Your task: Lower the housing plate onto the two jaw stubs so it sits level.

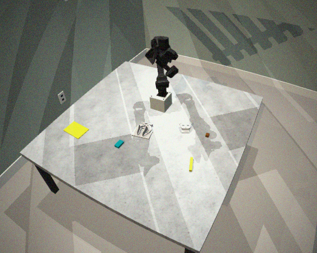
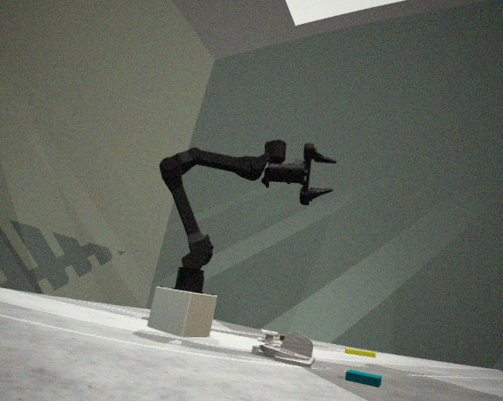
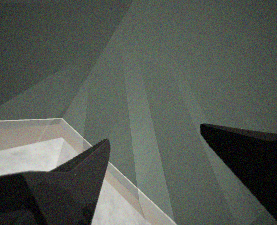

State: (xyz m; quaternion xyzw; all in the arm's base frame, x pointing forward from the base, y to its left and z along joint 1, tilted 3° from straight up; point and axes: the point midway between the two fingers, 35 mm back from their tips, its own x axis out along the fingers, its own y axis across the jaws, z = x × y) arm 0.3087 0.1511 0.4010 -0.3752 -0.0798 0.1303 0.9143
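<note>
Jaws: standing wide open, with nothing between them; in the exterior view, raised above the table (image 1: 169,196) (image 2: 73,364) and pointing to 3 o'clock. Fingertips (image 2: 331,161): apart; the wrist view cuts off the finger roots, and the top view blurs the jaws into the black arm (image 1: 160,71) (image 2: 185,213). By the top view's clock, centred on the mounting block (image 1: 160,104) (image 2: 172,310): white base plate (image 1: 136,135) (image 2: 310,363), 7 o'clock, its dark-edged inserts hard to separate; small white piece, apparently the housing plate (image 1: 185,129), between 4 and 5, off the base plate, detail washed out. Table: pale, mottled, crossed by shadows; one leg (image 1: 47,179) visible at 8, another cropped at 6. Room: grey-green walls (image 1: 124,28) (image 2: 361,111) (image 3: 188,64), shadow-streaked; outlet (image 1: 62,97), 9 o'clock.
</note>
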